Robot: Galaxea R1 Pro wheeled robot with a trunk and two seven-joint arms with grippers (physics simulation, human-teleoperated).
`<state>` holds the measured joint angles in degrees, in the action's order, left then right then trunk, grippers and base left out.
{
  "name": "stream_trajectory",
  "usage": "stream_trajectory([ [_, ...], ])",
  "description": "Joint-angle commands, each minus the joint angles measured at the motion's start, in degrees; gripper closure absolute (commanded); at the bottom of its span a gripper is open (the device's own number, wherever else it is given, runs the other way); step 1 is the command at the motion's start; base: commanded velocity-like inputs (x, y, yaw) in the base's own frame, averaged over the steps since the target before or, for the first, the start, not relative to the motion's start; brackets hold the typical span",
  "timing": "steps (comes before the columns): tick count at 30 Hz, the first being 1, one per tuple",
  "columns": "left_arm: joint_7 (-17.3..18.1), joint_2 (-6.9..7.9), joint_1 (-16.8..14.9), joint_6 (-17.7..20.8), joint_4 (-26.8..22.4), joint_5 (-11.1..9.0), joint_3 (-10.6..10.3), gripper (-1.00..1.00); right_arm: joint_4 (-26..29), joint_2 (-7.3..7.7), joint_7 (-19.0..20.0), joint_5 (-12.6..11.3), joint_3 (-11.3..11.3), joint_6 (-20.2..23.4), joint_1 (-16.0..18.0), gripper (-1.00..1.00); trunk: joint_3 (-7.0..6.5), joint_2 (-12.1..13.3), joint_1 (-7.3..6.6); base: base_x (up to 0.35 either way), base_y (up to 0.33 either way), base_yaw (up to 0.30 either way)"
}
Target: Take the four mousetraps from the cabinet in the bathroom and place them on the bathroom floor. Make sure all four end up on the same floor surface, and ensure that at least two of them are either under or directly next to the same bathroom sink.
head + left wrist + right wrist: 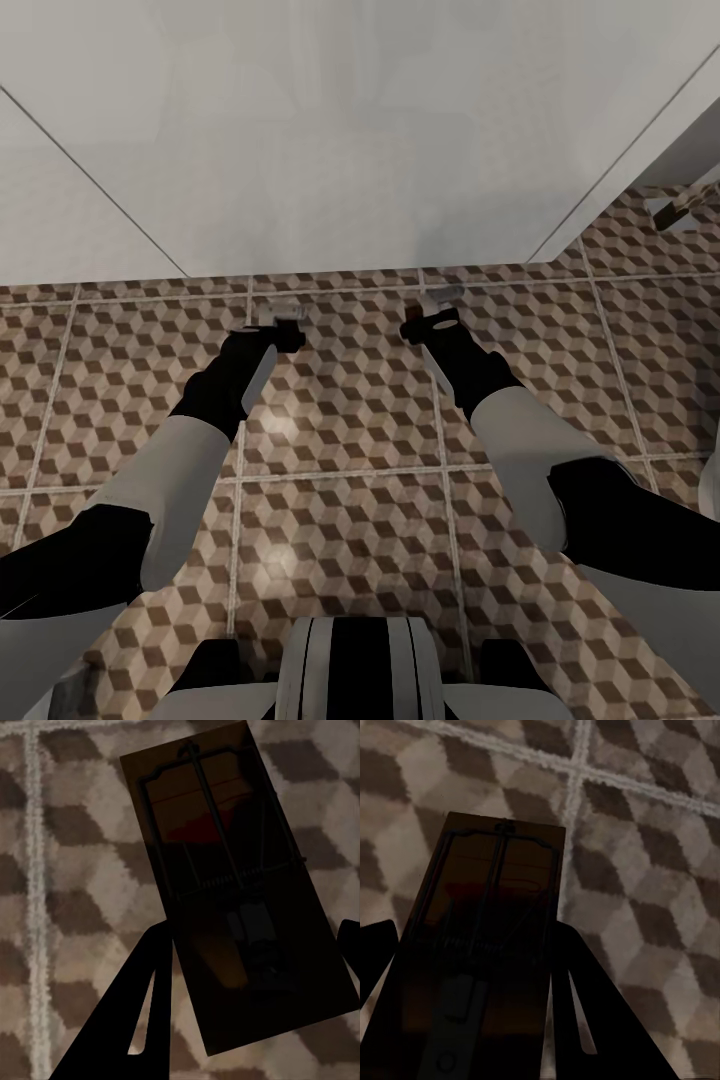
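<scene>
One mousetrap [232, 892], a dark wooden board with wire bar and red spot, is held above the cube-patterned bathroom floor [67, 870]. A second mousetrap [484, 945] is held likewise.

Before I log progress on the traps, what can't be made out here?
- Head view: whatever each claw, left and right, grips is too small to identify.
- Left wrist view: mousetrap darkly shadowed, detail murky.
- Right wrist view: second mousetrap cut off by the frame edge.

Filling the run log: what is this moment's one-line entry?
left tool: shut on mousetrap | right tool: shut on second mousetrap | both held above bathroom floor | facing white cabinet
</scene>
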<state>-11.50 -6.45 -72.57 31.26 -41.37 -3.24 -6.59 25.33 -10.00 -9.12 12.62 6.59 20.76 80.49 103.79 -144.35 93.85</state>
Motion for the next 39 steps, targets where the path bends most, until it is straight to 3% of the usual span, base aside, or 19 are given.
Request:
stream_trajectory([
  [1, -0.45, 0.01, -0.02, 0.28, -0.09, -0.28, -0.2, 1.0, 0.02, 0.0, -0.11, 0.22, 0.18, 0.54, 0.02, 1.0, 0.03, -0.01, -0.01, 0.0, 0.0, 0.0],
  [39, -0.36, 0.0, 0.02, 0.12, -0.63, -0.28, -0.53, 1.0, -1.51, 0.0, -0.11, 0.22, 0.17, 0.34, -0.05, 1.0, 0.03, -0.01, -0.01, 0.015, 0.0, 0.0],
])
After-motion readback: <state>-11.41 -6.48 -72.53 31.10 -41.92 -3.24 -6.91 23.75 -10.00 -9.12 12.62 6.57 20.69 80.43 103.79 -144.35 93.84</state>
